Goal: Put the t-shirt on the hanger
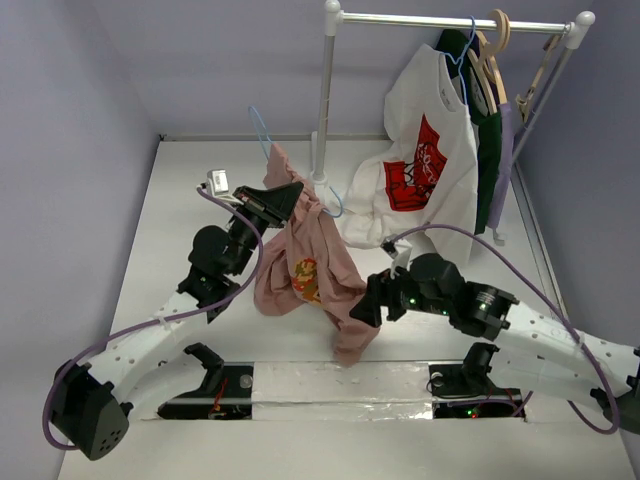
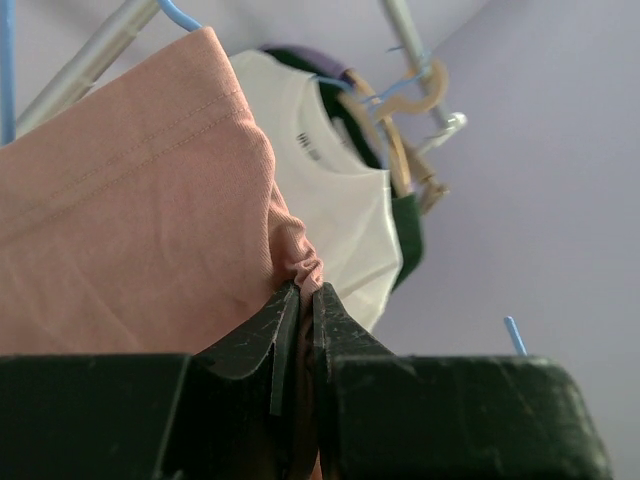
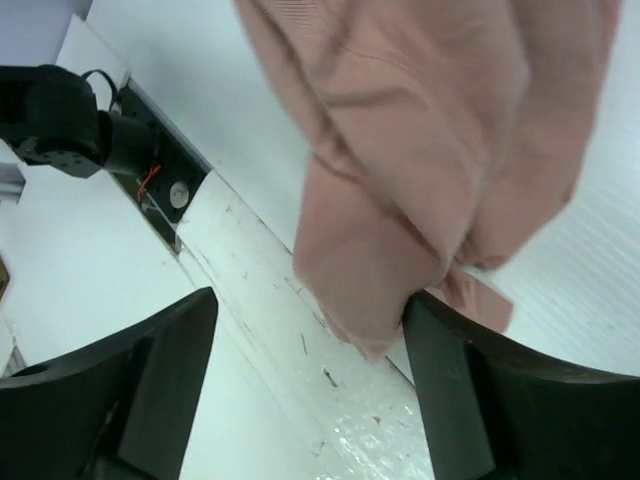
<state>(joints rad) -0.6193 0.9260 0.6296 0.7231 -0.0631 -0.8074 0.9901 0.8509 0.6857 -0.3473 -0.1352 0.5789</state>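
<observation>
The dusty-pink t-shirt (image 1: 305,255) hangs bunched from my left gripper (image 1: 288,197), its lower end trailing onto the table. In the left wrist view, that gripper (image 2: 300,292) is shut on a pinch of the shirt's pink fabric (image 2: 130,220). The light-blue wire hanger (image 1: 258,128) sticks up out of the shirt's top, and a bend of it (image 2: 178,14) shows above the cloth. My right gripper (image 1: 366,308) sits at the shirt's lower right. Its jaws stand wide open (image 3: 310,308), and the hanging hem (image 3: 400,200) brushes the right finger (image 3: 440,380).
A clothes rack (image 1: 323,90) stands at the back. On it hang a white t-shirt with a red print (image 1: 420,165), a dark green garment (image 1: 488,170) and pale wooden hangers (image 1: 492,60). The arm bases and a taped strip (image 1: 340,380) lie along the near edge.
</observation>
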